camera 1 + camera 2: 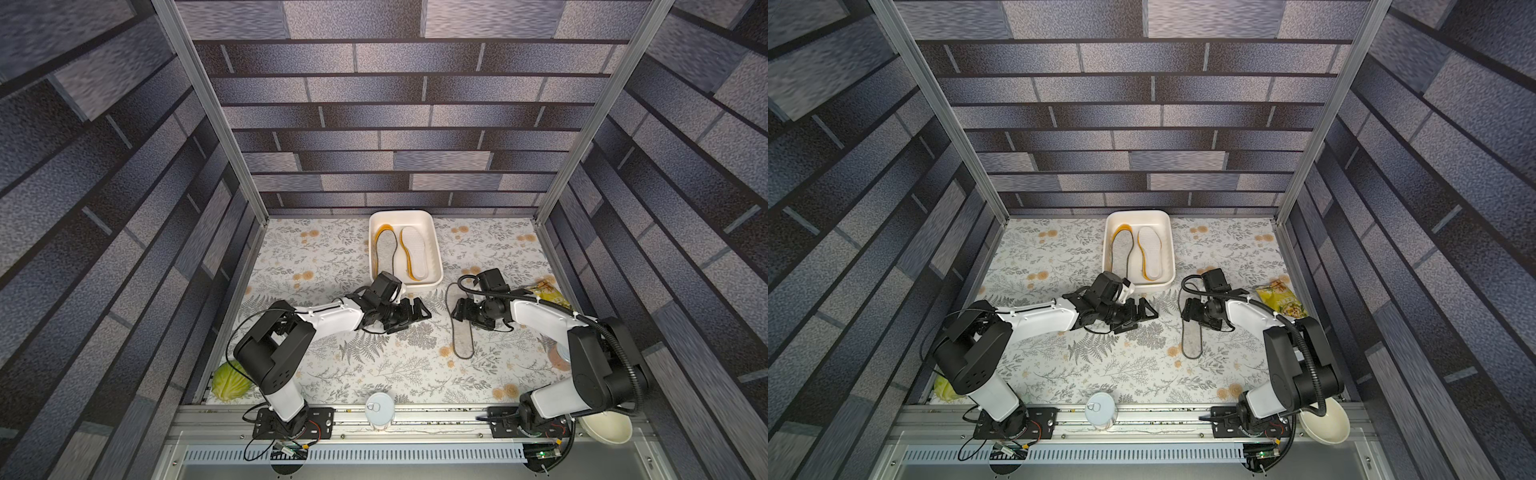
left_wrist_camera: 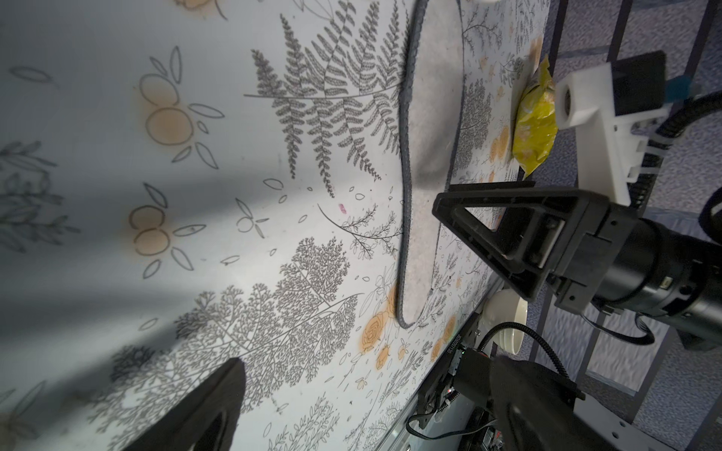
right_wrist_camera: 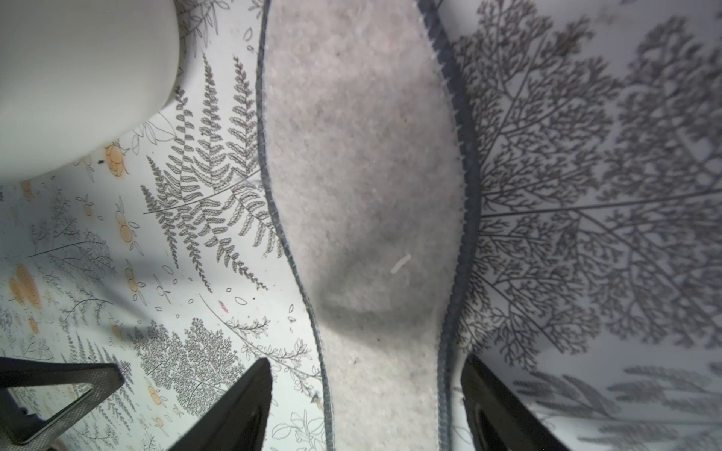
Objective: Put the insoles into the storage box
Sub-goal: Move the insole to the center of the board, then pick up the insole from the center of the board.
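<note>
Premises are a robotics test cell: bare aluminium frame posts [image 1: 214, 112], printed brick-pattern wall panels [image 1: 395, 104], floral printed sheet tabletop [image 1: 332, 257], 2 white-and-black robot arms [image 1: 328, 318] [image 1: 540, 316] bolted to a slotted aluminium rail [image 1: 436, 419].

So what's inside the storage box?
A grey insole and a white insole lie side by side, orange edges showing beneath each. How many orange ones lie underneath is hidden; the left arm covers the near corner.

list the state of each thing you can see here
left gripper, jaws open, empty
right gripper, jaws open, astride grey insole
grey insole, lying on table, outside storage box
storage box, upright, holds other insoles
can, upright, lid on
</note>
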Robot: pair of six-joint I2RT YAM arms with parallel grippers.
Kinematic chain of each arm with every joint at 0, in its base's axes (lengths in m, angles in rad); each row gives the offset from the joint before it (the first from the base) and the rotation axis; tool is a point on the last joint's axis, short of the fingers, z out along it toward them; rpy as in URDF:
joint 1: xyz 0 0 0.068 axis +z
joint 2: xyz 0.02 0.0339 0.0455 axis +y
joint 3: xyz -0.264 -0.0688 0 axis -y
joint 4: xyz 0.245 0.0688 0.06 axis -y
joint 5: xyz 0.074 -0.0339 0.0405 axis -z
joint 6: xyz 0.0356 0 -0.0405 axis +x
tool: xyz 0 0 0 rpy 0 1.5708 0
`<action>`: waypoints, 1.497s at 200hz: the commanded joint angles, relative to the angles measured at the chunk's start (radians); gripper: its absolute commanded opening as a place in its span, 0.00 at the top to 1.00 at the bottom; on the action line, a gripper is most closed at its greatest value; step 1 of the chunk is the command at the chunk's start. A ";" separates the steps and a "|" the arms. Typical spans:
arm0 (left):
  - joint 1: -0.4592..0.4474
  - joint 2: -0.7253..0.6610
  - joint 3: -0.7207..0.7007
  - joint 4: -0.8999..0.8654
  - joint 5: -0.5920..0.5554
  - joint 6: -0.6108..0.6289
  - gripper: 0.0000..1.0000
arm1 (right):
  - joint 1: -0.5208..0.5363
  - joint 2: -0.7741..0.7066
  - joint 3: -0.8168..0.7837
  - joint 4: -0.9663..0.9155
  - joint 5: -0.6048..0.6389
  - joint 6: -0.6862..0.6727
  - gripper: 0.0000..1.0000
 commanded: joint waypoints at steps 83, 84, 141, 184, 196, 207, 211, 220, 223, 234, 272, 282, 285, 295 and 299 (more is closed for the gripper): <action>-0.021 0.068 0.066 -0.017 -0.028 0.017 0.00 | -0.003 0.009 -0.122 0.197 -0.147 0.009 0.34; -0.021 0.070 0.067 -0.017 -0.027 0.017 0.00 | -0.003 0.008 -0.123 0.200 -0.148 0.011 0.34; -0.032 0.104 0.089 -0.008 -0.019 0.012 0.06 | -0.003 0.030 -0.150 0.311 -0.182 0.048 0.39; -0.033 0.148 0.103 0.034 -0.014 0.002 0.21 | -0.002 0.048 -0.149 0.334 -0.184 0.056 0.46; -0.036 0.164 0.113 0.047 -0.006 -0.002 0.29 | -0.003 0.050 -0.149 0.335 -0.185 0.056 0.47; -0.038 0.178 0.126 0.046 -0.006 -0.001 0.32 | -0.003 0.050 -0.149 0.335 -0.186 0.057 0.47; -0.038 0.181 0.129 0.047 -0.006 -0.001 0.34 | -0.002 0.050 -0.149 0.333 -0.186 0.057 0.48; -0.039 0.193 0.138 0.056 -0.003 -0.001 0.38 | -0.002 0.047 -0.150 0.330 -0.187 0.058 0.48; -0.040 0.197 0.141 0.061 -0.001 -0.001 0.39 | -0.003 0.046 -0.149 0.330 -0.189 0.057 0.48; -0.044 0.213 0.154 0.068 0.003 0.000 0.39 | -0.003 0.046 -0.149 0.332 -0.193 0.056 0.48; -0.062 0.265 0.197 0.066 0.008 0.005 0.36 | -0.003 0.056 -0.154 0.351 -0.225 0.057 0.49; -0.064 0.279 0.203 0.071 0.013 0.002 0.37 | -0.003 0.060 -0.157 0.363 -0.239 0.060 0.50; -0.065 0.284 0.206 0.073 0.016 0.000 0.37 | -0.003 0.061 -0.157 0.365 -0.242 0.062 0.50; -0.070 0.294 0.210 0.080 0.021 -0.005 0.41 | -0.003 0.063 -0.158 0.366 -0.243 0.061 0.51; -0.072 0.296 0.210 0.081 0.022 -0.007 0.42 | -0.003 0.063 -0.160 0.367 -0.242 0.061 0.51</action>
